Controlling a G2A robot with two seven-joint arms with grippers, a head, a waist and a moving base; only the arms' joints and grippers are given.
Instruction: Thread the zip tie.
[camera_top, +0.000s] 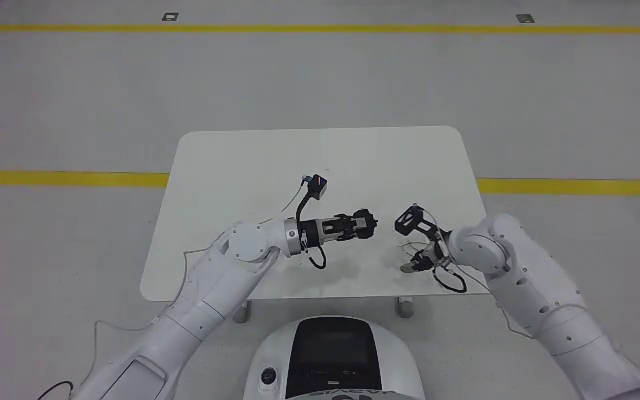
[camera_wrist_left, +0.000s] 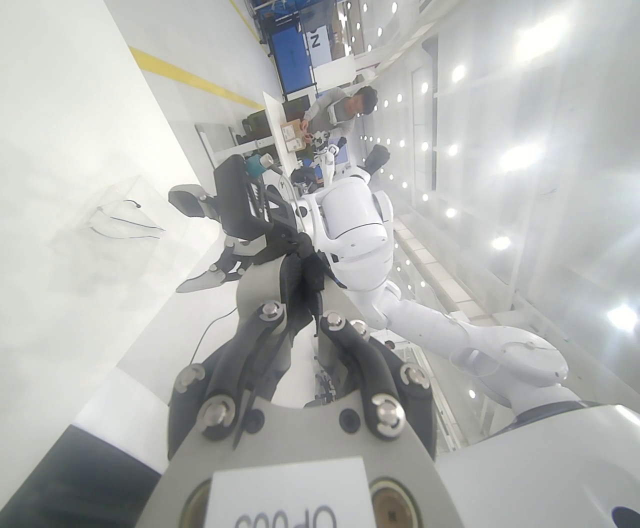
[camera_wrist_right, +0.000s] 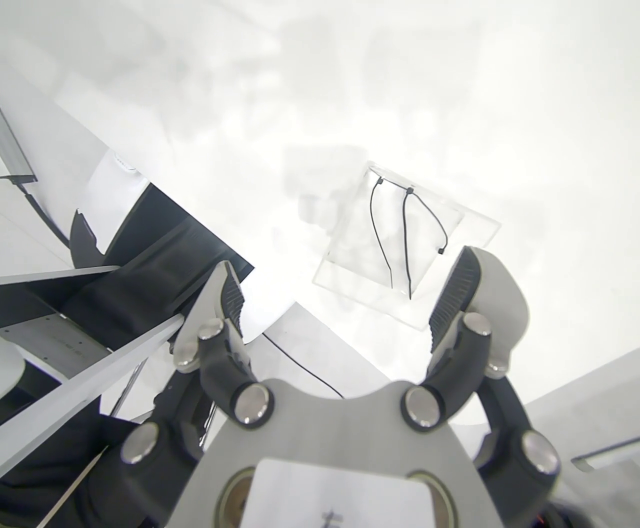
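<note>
Black zip ties (camera_wrist_right: 405, 240) lie touching in a clear tray (camera_wrist_right: 470, 225) near the tabletop's front edge, where we fear the right gripper (camera_wrist_right: 347, 262), jaws spread wide, could pinch two together or nudge the tray off, the left gripper (camera_wrist_left: 300, 267) clenched nearby.

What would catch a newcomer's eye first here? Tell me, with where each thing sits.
The right hand is wide open and points at a clear tray of black zip ties lying on the white table. Facing it over the table's middle, the left hand has its fingers closed together.
</note>
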